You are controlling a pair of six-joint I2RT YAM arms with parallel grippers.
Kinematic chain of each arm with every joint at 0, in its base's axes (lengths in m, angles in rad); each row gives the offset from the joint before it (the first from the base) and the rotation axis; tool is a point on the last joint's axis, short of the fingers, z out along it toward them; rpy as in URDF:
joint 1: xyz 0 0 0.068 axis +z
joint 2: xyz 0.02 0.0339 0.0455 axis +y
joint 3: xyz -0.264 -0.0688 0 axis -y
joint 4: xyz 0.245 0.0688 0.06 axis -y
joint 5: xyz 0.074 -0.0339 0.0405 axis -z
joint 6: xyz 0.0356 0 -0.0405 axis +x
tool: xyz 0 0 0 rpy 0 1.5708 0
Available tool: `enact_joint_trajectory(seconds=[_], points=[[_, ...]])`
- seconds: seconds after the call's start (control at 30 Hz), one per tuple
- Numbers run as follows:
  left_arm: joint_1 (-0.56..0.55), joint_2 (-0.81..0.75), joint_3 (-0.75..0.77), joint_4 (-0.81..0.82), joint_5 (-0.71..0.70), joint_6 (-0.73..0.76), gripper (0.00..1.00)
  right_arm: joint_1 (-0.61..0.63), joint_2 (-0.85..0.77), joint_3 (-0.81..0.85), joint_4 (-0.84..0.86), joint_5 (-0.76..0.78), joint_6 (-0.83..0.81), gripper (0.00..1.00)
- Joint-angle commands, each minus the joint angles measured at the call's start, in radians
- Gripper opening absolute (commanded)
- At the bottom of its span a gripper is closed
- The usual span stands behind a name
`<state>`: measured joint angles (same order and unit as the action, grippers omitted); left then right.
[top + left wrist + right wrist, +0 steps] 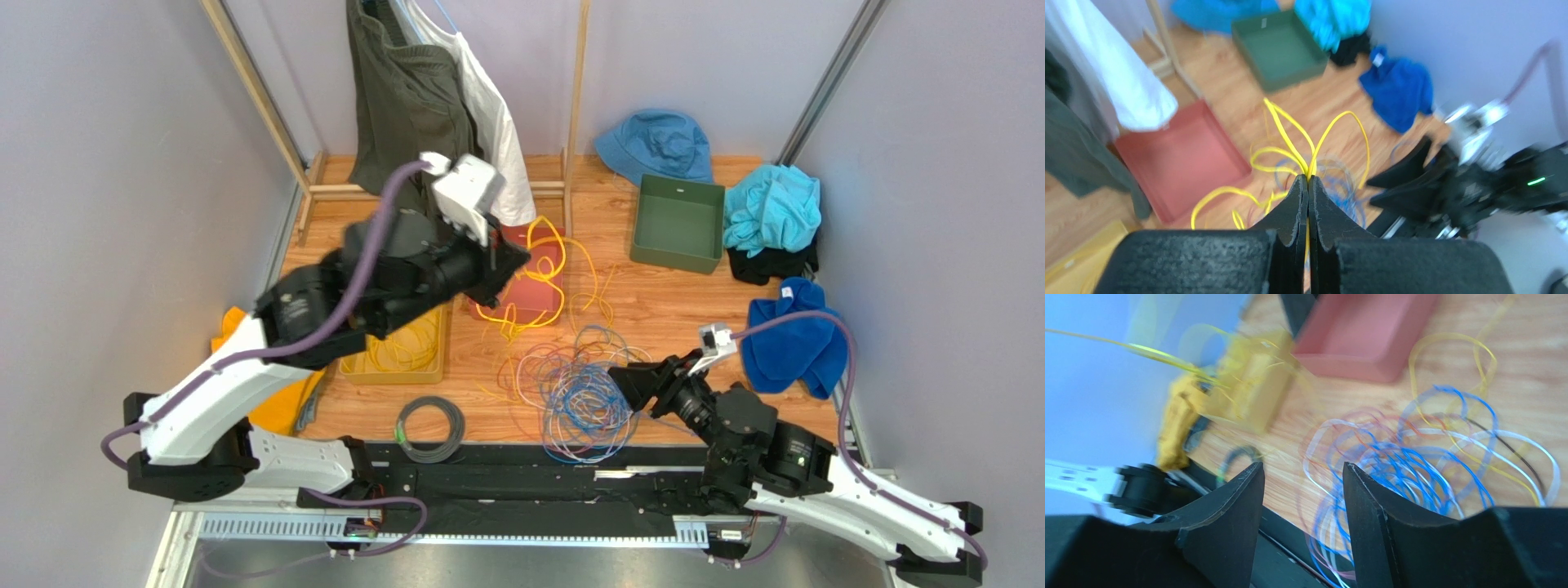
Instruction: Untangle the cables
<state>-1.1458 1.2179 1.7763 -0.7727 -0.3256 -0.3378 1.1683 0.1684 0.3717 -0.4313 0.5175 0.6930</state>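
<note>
From above, the left gripper hangs over the red tray, yellow cables looping off it, and the right gripper faces the blue-white tangle. Only the left wrist view shows its jaws pinched together on the yellow cables. The right wrist view shows fingers apart and empty above the tangle.

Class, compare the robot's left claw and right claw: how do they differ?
The left claw is shut, pinching a yellow cable; the right claw is open, holding nothing. The left claw is raised high; the right claw sits low by the blue cables. Both are black.
</note>
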Motion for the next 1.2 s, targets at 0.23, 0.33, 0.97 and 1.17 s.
enact_joint_trajectory(seconds=[0.23,0.33,0.97,1.17], points=[[0.004,0.032,-0.485,0.288,0.048,-0.110,0.00,0.002,-0.081,0.032,0.073,-0.017,-0.078,0.55],[0.006,0.058,-0.537,0.323,0.057,-0.132,0.09,0.002,-0.090,0.032,0.028,-0.005,-0.064,0.54],[0.004,0.057,-0.721,0.362,0.048,-0.170,0.49,0.002,-0.138,0.026,-0.057,0.029,-0.044,0.53],[0.043,0.091,-0.830,0.317,-0.058,-0.274,0.66,0.002,-0.142,0.016,-0.075,0.030,-0.035,0.53]])
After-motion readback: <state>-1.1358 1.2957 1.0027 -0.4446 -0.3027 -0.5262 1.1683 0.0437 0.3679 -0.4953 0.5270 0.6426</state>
